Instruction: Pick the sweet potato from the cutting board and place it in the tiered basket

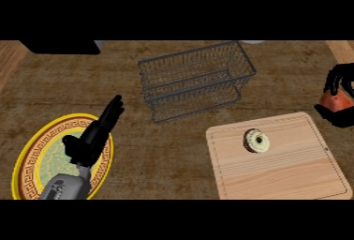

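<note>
Right hand (340, 86): at view's right edge, we see fingers curled round sweet potato (336, 101), off the cutting board (276, 157).
Left hand (93, 136): fingers straight, empty, over plate (31, 154).
Tiered basket (197, 79): w/o contents, behind board.
Donut (256, 140): on board.

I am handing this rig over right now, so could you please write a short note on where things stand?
Left hand: open, resting over the yellow-rimmed plate.
Right hand: at the right edge, curled round the orange sweet potato, lifted off the cutting board.
A doughnut lies on the board.
Done: pickup.
Left: carry it left to the wire tiered basket and release.
</note>
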Controlling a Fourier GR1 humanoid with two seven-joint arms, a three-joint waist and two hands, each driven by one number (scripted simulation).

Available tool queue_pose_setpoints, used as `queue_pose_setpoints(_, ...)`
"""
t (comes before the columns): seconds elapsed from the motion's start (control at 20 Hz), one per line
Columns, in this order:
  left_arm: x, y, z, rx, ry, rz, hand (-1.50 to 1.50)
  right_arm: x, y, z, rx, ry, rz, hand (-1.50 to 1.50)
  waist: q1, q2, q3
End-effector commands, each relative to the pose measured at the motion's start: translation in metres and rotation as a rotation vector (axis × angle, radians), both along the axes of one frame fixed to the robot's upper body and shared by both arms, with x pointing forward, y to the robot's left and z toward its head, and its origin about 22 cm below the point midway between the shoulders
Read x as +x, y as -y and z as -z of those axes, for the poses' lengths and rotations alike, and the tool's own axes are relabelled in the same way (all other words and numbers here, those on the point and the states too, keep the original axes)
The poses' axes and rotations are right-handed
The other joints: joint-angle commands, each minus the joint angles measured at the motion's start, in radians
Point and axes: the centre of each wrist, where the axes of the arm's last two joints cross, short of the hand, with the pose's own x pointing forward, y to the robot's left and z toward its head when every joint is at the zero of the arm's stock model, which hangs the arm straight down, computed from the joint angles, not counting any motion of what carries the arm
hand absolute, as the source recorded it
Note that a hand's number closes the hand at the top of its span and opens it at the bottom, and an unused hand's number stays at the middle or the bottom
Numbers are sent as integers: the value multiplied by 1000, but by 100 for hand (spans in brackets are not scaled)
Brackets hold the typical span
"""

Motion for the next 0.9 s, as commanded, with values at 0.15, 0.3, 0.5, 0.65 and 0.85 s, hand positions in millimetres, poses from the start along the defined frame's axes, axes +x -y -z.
queue_pose_setpoints(0.15,8,7,12,1,-9,-6,0,45,-11,-78,118,89,-160,150,-9,-4,-4)
queue_pose_setpoints(0.3,6,4,4,7,0,-6,0,57,-36,-103,113,54,-166,150,-13,-8,-4)
queue_pose_setpoints(0.5,0,-2,7,29,-3,-8,0,75,-72,-133,196,52,-159,150,-8,-8,-4)
queue_pose_setpoints(0.65,-1,-3,10,11,0,-16,0,78,-119,-137,169,21,-174,150,-14,-10,-4)
queue_pose_setpoints(0.85,-8,-16,14,1,-17,-15,0,89,-165,-147,189,-10,-177,150,-11,-9,-4)
